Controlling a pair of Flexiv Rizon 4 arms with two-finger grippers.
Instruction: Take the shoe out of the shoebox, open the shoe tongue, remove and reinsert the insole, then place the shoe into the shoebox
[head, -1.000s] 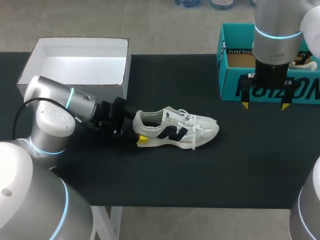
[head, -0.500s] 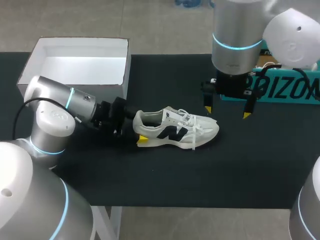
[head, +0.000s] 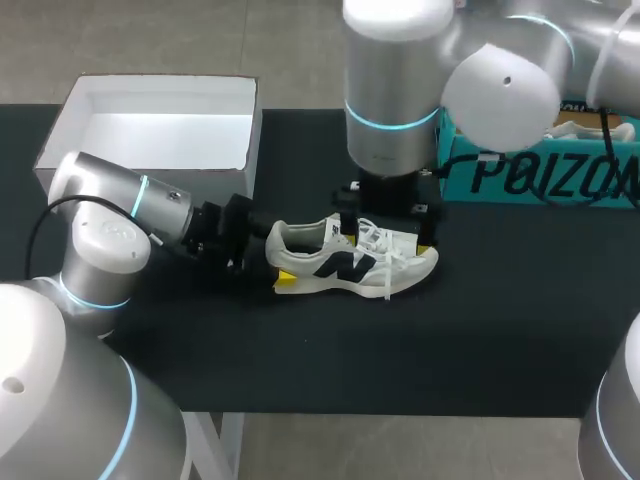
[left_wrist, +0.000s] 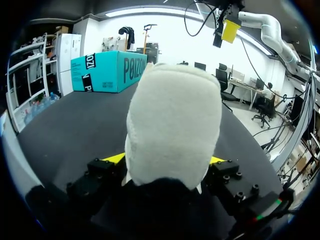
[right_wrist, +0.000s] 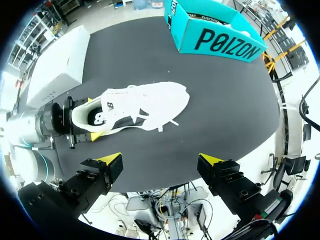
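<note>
Low and nearly flat, coming in from the left side: the left arm (head: 120, 210), stretched out toward the middle. At its end, the left gripper (head: 272, 268), lying level, with yellow fingertips (left_wrist: 115, 158) pressed on both sides of the heel of the shoe (head: 345, 265), holding it tight. High up, coming in from the right side: the right arm (head: 500, 80), bent over and reaching past the middle, with its thick wrist (head: 392, 90) standing straight up and down. Under that wrist, the right gripper (head: 386, 230), pointing down, fingers (right_wrist: 111, 162) spread wide apart, hanging over the shoe's laces.
</note>
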